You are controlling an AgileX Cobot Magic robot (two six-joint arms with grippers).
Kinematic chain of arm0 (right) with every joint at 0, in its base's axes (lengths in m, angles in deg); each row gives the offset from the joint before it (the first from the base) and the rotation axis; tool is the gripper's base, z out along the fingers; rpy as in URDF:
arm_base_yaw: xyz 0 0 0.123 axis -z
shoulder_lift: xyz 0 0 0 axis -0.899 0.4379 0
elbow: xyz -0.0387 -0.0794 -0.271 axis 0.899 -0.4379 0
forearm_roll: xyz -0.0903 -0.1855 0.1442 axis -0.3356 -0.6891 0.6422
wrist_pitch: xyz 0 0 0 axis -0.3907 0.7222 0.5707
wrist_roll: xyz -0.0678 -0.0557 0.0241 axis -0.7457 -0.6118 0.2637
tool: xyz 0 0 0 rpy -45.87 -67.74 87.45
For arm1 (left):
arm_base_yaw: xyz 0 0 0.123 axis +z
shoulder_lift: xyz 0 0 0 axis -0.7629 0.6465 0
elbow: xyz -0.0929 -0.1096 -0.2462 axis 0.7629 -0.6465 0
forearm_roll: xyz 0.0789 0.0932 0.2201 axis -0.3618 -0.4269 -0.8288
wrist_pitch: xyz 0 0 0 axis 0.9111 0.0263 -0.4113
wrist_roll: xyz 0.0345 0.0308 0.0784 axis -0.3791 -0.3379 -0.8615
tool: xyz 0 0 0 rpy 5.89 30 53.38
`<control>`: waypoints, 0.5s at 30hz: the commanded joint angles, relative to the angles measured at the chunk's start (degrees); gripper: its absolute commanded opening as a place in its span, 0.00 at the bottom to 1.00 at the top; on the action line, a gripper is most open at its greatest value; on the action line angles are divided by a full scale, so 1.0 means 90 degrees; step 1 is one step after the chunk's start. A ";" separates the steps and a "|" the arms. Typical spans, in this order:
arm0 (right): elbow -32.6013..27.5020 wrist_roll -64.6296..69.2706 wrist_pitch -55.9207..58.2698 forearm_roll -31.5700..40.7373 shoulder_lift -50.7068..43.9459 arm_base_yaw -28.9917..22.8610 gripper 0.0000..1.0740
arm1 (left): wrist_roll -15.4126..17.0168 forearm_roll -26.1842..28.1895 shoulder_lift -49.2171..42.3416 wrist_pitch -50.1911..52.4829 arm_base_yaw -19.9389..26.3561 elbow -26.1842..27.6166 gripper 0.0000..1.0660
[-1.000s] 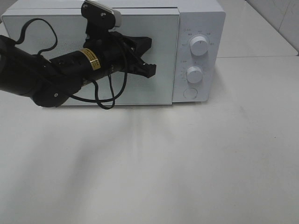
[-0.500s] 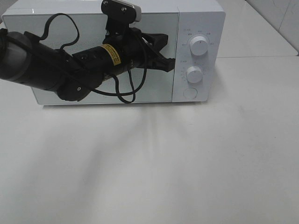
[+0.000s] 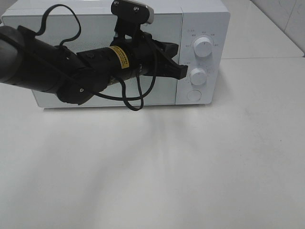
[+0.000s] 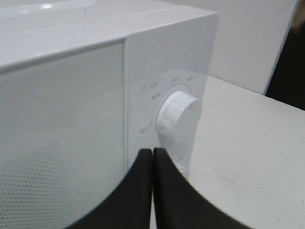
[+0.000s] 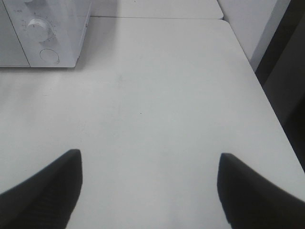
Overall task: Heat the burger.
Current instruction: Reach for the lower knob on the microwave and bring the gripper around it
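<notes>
The burger is out of view in every frame. A white microwave (image 3: 209,21) stands at the back of the table with its door (image 3: 157,95) closed. My left gripper (image 3: 182,72) reaches across the door front, fingers pressed together with nothing between them, its tips just left of the lower dial (image 3: 198,76). In the left wrist view the shut left gripper (image 4: 152,152) points at the control panel below a white dial (image 4: 177,114). My right gripper (image 5: 150,155) stands open over bare table, holding nothing.
The control panel carries an upper dial (image 3: 203,47) and a round button (image 3: 193,95) at the bottom. The white table (image 3: 152,171) spreads in front of the microwave. Its right edge (image 5: 264,90) shows in the right wrist view, with a dark gap beyond.
My left arm has moved a little rightward, from the right part of the door to the control panel. The door, slightly ajar a second ago, now sits flush. The right gripper has not moved.
</notes>
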 commanded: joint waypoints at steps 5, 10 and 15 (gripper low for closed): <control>0.0000 -0.0032 -0.0032 0.0019 -0.0166 0.0038 0.70 | 0.0045 0.0006 -0.0598 -0.1394 -0.0318 -0.0070 0.52; 0.0000 -0.0032 -0.0032 0.0019 -0.0166 0.0038 0.70 | 0.0045 0.0006 -0.0942 -0.2788 -0.0554 -0.0070 0.86; 0.0000 -0.0032 -0.0032 0.0019 -0.0166 0.0038 0.70 | 0.0045 0.0013 -0.1350 -0.4163 -0.0821 -0.0070 0.88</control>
